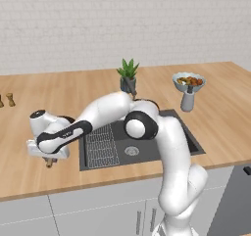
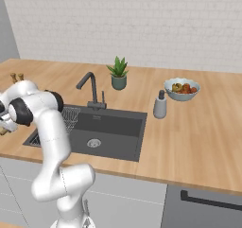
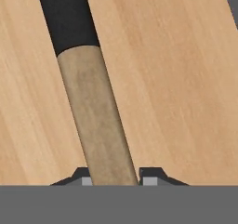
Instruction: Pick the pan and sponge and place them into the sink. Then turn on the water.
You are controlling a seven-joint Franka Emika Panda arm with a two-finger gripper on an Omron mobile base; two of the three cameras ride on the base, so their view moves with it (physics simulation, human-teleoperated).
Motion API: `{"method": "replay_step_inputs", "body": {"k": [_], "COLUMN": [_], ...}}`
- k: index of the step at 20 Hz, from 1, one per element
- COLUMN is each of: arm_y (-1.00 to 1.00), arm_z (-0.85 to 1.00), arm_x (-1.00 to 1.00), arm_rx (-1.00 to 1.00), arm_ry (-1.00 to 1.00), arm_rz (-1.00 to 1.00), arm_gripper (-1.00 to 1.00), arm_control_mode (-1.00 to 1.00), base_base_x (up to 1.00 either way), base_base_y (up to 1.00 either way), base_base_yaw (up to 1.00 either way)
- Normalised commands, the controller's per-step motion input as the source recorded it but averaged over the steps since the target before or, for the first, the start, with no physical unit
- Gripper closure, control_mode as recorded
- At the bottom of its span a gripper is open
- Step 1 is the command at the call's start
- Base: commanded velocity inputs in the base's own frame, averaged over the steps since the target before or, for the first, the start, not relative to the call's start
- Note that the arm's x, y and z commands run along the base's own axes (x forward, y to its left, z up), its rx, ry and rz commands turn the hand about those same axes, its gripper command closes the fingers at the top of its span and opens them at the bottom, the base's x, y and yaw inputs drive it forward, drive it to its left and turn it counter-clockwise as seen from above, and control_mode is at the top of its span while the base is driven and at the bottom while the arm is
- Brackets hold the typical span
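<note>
The pan's light-brown wooden handle point(image 3: 95, 121) runs up the hand view to its black neck point(image 3: 67, 18), over wooden counter. My gripper point(image 3: 115, 179) has a finger tip pressed against each side of the handle and is shut on it. In the left base view the gripper point(image 1: 49, 160) sits low over the counter left of the sink point(image 1: 142, 157), with the handle's end point(image 1: 49, 164) showing under the hand; the round pan body is hidden by my arm. The dark sink point(image 2: 113, 127) has a wire rack point(image 2: 71, 116) on its left side and a grey faucet point(image 2: 90, 87) behind it. The sponge and the water are out of view.
A potted plant point(image 1: 128, 73) stands behind the sink. A fruit bowl point(image 1: 188, 82) and a grey soap dispenser point(image 1: 187, 102) are to its right. Two small shakers point(image 1: 6, 100) stand far left. The counter's front edge runs close below the gripper.
</note>
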Motion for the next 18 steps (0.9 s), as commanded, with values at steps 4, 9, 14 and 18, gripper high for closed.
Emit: {"method": "replay_step_inputs", "body": {"k": [4,9,14,18], "arm_y": [-0.29,-0.2,-0.44,-0.55], "arm_z": [0.62,0.84,1.0,0.96], "arm_x": [0.0,0.01,-0.06,0.0], "arm_rx": [0.0,0.0,0.0,-0.03], "arm_ry": [0.0,0.0,0.0,0.0], "arm_rz": [0.02,0.07,0.13,0.14], "arm_gripper": [1.0,1.0,1.0,1.0], "arm_control_mode": [-1.0,-1.0,-1.0,-1.0], "base_base_x": [0.0,0.0,0.0,0.0], "base_base_y": [0.0,0.0,0.0,0.0], "base_base_yaw": [0.0,0.0,0.0,0.0]}}
